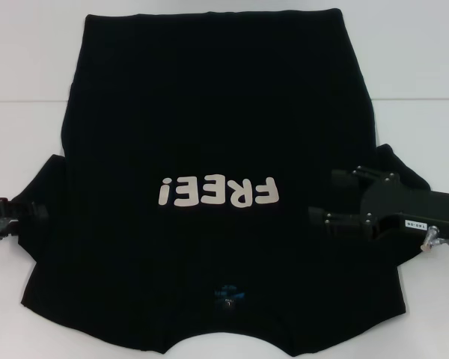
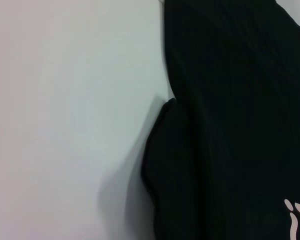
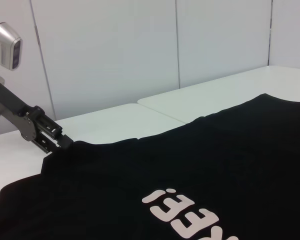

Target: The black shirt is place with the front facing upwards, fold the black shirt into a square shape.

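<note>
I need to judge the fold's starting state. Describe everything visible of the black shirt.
The black shirt is plain, soft-looking fabric, spread flat and unfolded on the white table, front up, white "FREE!" lettering upside down in the head view. Its collar, with a small blue neck label, lies nearest the robot. The left gripper meets its left sleeve edge; the right gripper is over its right sleeve.

The black shirt (image 1: pixel 217 127) is soft matt cloth with smooth white lettering (image 1: pixel 217 192), lying on a smooth white table (image 1: pixel 30 60).

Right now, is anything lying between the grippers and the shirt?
Nothing visible. The right gripper hovers over the black shirt at its sleeve; the left gripper sits at the opposite sleeve edge.
</note>
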